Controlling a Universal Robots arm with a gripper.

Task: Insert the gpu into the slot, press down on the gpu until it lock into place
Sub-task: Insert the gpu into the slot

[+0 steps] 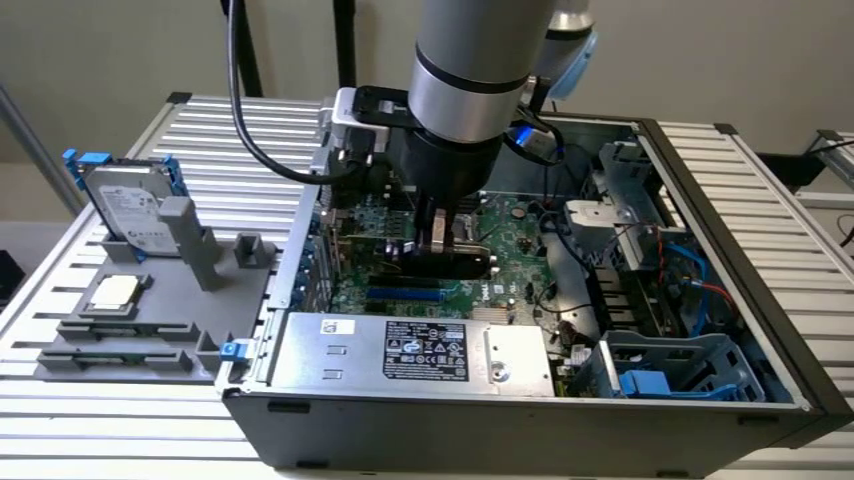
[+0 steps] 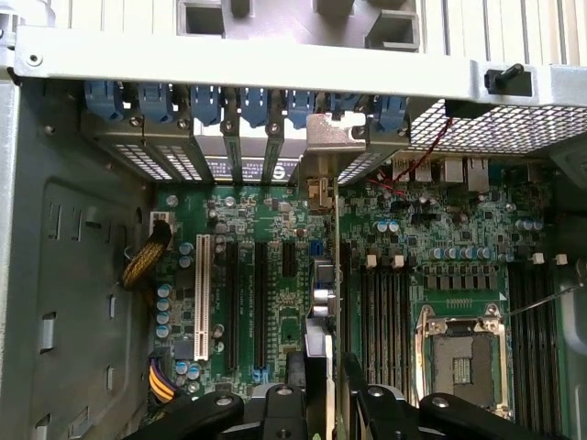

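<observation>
Inside the open computer case (image 1: pixel 534 415), the gripper (image 2: pixel 326 376) is clamped on the black gpu (image 1: pixel 467 265), held edge-on over the green motherboard (image 2: pixel 275 220) near the blue slot (image 1: pixel 404 295).

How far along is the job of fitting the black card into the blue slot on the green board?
Done: the card sits clamped in the tool, inside the case, over the green board. In hand: it is held edge-on close to the board. Left: the blue slot shows uncovered beside the card, so seating and pressing down seem not yet done.
</observation>
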